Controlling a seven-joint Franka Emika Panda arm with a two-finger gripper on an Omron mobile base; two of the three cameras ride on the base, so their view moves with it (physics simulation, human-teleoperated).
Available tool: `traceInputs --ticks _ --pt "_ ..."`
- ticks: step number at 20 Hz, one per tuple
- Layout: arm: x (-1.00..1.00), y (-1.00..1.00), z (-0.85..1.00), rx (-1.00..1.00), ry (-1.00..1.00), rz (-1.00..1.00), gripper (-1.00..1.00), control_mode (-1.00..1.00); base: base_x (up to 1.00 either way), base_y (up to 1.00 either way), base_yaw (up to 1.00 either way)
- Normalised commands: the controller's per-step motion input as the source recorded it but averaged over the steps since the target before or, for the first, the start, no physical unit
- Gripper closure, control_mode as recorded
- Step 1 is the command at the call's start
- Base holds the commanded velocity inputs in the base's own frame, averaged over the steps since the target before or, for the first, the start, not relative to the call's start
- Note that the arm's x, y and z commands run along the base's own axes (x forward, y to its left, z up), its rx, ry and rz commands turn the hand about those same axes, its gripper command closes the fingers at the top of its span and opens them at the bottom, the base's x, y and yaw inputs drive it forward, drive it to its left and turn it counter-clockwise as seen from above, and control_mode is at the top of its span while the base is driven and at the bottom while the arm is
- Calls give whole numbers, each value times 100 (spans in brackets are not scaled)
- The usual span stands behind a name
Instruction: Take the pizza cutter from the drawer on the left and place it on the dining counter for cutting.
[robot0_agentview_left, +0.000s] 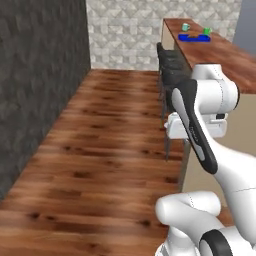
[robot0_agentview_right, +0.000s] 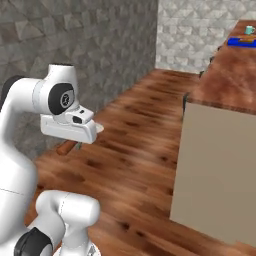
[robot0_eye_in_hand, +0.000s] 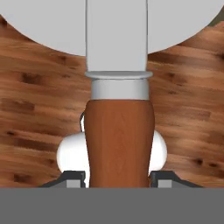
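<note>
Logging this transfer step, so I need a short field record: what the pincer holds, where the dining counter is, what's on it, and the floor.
pincer: shut on the pizza cutter
pizza cutter: reddish-brown handle between the fingertips, grey collar and pale wheel beyond it
dining counter: to the arm's right, wood-grain top over a beige panel
on counter: blue tray at the far end
stools: black, along the counter
floor: wood planks below the held cutter

both base views look forward over the wood floor (robot0_agentview_left: 110, 150); hand view looks close down.
</note>
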Motion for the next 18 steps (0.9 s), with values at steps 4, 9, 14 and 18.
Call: traceInputs --ticks 4,9,14,18 --pt "0 0 0 0 0 0 100 100 65 100 -49" --pt "0 0 0 0 0 0 100 100 73 100 -39" --pt "0 0 0 0 0 0 100 100 99 100 -30" --pt "0 0 0 0 0 0 100 100 100 87 -34"
